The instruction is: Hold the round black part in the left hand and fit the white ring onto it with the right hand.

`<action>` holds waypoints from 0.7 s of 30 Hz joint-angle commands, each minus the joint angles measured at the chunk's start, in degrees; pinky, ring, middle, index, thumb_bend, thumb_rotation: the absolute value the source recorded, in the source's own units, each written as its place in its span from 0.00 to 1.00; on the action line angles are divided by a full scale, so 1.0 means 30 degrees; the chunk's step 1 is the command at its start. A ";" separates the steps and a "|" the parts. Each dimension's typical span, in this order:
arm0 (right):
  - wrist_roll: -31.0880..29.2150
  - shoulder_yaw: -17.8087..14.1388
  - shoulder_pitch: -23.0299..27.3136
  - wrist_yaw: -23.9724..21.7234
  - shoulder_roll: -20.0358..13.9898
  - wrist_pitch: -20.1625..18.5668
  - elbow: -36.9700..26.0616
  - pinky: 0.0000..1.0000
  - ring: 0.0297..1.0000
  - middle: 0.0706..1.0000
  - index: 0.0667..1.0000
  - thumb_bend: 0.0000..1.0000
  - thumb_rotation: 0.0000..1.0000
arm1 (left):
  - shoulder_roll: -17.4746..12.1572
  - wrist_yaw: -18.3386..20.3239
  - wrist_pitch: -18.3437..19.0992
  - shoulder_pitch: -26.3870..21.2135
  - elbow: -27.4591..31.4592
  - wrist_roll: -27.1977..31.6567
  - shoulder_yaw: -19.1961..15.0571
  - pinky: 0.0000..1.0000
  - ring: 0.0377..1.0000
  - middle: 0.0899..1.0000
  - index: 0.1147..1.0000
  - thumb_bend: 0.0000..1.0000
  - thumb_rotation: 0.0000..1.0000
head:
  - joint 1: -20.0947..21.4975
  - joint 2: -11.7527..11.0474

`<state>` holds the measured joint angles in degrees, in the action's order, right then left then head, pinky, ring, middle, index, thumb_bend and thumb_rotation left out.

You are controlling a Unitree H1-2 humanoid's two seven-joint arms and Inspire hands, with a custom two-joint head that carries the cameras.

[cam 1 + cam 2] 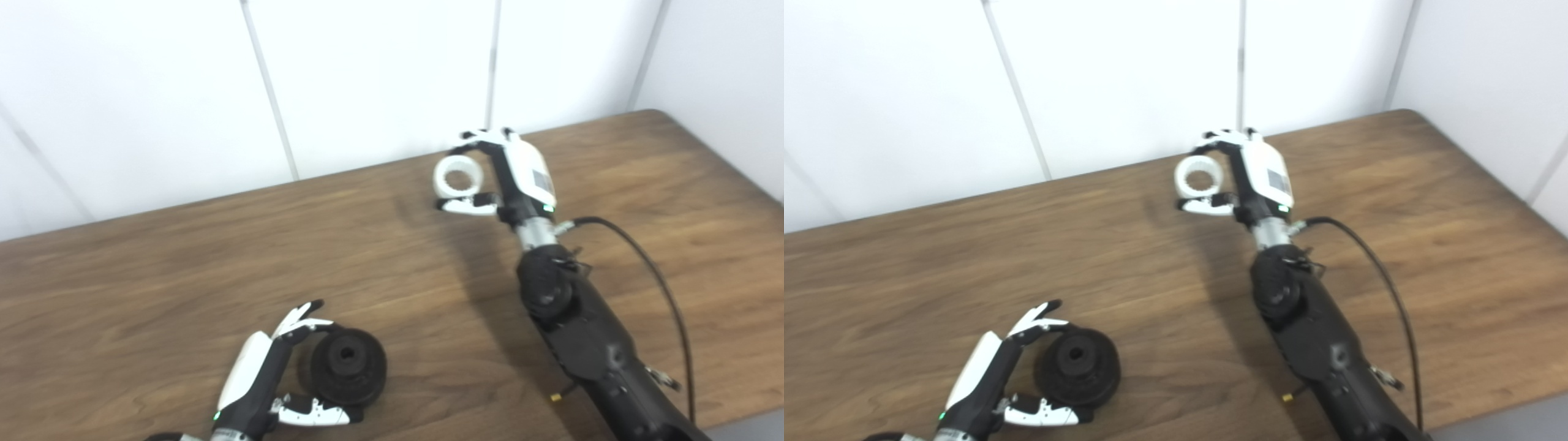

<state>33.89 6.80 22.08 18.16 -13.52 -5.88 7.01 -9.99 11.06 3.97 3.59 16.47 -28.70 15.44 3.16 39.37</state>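
The round black part lies flat on the wooden table near the front left, its centre hole facing up. My left hand is closed around it, fingers at its far side and thumb at its near side. The white ring, toothed on the inside, is near the table's back edge. My right hand is closed on it, fingers over its top and thumb below; it also shows in the right eye view. The ring is lifted off the table.
A black cable loops from the right wrist along the right forearm. White wall panels stand just behind the table's back edge. The table's right corner is at the upper right.
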 commanded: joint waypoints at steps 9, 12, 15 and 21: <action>-0.0878 -0.0869 0.0153 -0.0547 -0.0883 0.1426 -0.0628 0.76 0.84 0.78 0.45 0.52 0.14 | 0.0940 -0.0569 0.0334 -0.0348 -0.0854 -0.0813 0.0619 0.89 0.98 0.94 0.54 0.90 0.21 | -0.2481 0.0337; -0.1008 -0.1016 0.0147 -0.0588 -0.0829 0.1467 -0.0594 0.78 0.83 0.77 0.45 0.52 0.14 | 0.1052 -0.0760 0.0241 -0.0402 -0.1047 -0.0855 0.0665 0.88 0.98 0.94 0.54 0.91 0.20 | -0.2389 0.0340; -0.1150 -0.1064 0.0082 -0.0822 -0.0795 0.1350 -0.0914 0.77 0.84 0.77 0.45 0.52 0.14 | 0.1077 -0.0799 0.0227 -0.0421 -0.1118 -0.0891 0.0671 0.88 0.98 0.94 0.54 0.90 0.19 | -0.2342 0.0352; -0.1320 -0.1068 -0.0353 -0.1322 -0.0772 0.1446 -0.2225 0.75 0.84 0.77 0.45 0.52 0.14 | 0.1059 -0.0754 0.0277 -0.0465 -0.1121 -0.0872 0.0658 0.92 0.99 0.95 0.54 0.89 0.19 | -0.2292 0.0398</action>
<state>30.22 4.23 19.66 14.26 -15.35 -3.59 3.53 -6.67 8.52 4.24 2.84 13.95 -31.20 17.18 -3.69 40.52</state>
